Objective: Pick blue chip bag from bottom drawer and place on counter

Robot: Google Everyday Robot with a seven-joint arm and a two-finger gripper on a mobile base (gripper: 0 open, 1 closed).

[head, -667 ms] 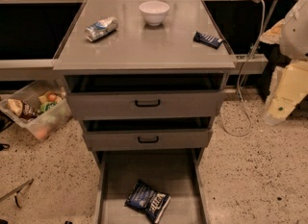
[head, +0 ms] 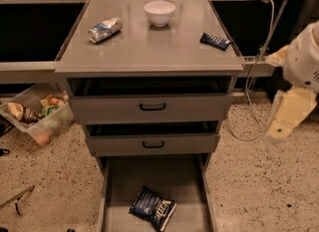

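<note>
Well below and left of the pale cream gripper point(head: 290, 115) (open or closed, I cannot tell), which has dipped slightly, the crinkled dark blue chip bag point(head: 153, 208) lies untouched in the grey metal bottom drawer point(head: 159, 178), the pick barely begun.

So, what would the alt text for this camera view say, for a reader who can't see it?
A blue chip bag lies on the floor of the open bottom drawer of a grey cabinet, while the robot's gripper hangs off to the right, touching nothing. On the counter sit a crushed can, a white bowl and a dark blue wrapper.
</note>
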